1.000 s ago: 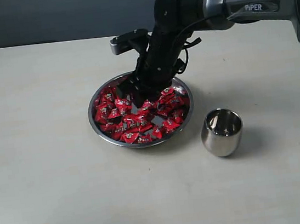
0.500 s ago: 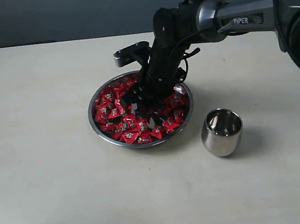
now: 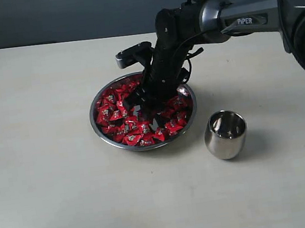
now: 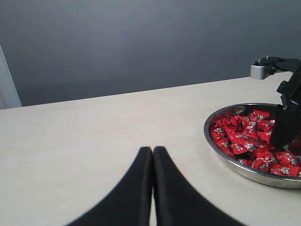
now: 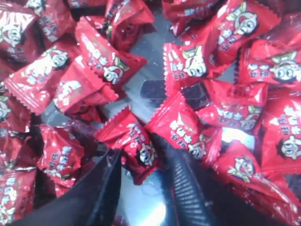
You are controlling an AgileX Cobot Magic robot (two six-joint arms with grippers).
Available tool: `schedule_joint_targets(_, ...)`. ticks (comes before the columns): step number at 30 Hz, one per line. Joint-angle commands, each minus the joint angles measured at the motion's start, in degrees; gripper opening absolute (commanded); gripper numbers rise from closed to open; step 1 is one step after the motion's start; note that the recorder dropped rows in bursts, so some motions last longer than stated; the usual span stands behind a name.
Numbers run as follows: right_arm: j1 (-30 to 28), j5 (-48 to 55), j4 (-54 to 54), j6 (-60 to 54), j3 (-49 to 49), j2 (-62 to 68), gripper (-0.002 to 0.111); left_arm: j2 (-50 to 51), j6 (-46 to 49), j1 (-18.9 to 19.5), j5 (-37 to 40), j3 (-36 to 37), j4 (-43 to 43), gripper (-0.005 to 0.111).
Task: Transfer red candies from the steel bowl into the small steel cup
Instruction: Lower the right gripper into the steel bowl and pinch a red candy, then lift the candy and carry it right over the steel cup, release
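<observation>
The steel bowl [image 3: 93, 120] sits mid-table, heaped with red candies [image 3: 138, 130]. My right gripper [image 3: 142, 102] is down inside it, near its middle. In the right wrist view the right gripper [image 5: 141, 156] has its black fingers [image 5: 186, 188] open among the red candies, with the bowl's bare mirror bottom [image 5: 150, 70] showing among the sweets. The small steel cup [image 3: 226, 133] stands upright on the table to the right of the bowl. My left gripper [image 4: 153, 150] is shut on nothing over bare table, away from the bowl [image 4: 208, 136].
The right arm [image 3: 241, 15] reaches in from the right edge over the bowl's far side. A dark grey wall runs behind the pale table [image 3: 48, 178].
The right gripper dropped lower into the bowl between one second and half a second ago. Since then the arm has held still, and the bowl and cup have not moved.
</observation>
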Motion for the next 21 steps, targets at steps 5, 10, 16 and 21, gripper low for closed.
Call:
schedule_joint_targets(5, 0.1, -0.7, -1.0, -0.3, -0.2, -0.2, 0.037, -0.3, 0.0, 0.0, -0.3, 0.3, -0.1, 0.002)
schedule_joint_targets(10, 0.1, -0.7, -0.9, -0.3, -0.2, -0.2, 0.029, -0.3, 0.0, 0.0, -0.3, 0.3, -0.1, 0.002)
schedule_joint_targets(16, 0.1, -0.3, -0.4, -0.3, -0.2, -0.2, -0.001, -0.3, 0.0, 0.0, -0.3, 0.3, -0.1, 0.002)
schedule_joint_targets(21, 0.1, 0.0, -0.4, -0.3, -0.2, -3.8, -0.001, -0.3, 0.0, 0.0, -0.3, 0.3, -0.1, 0.002)
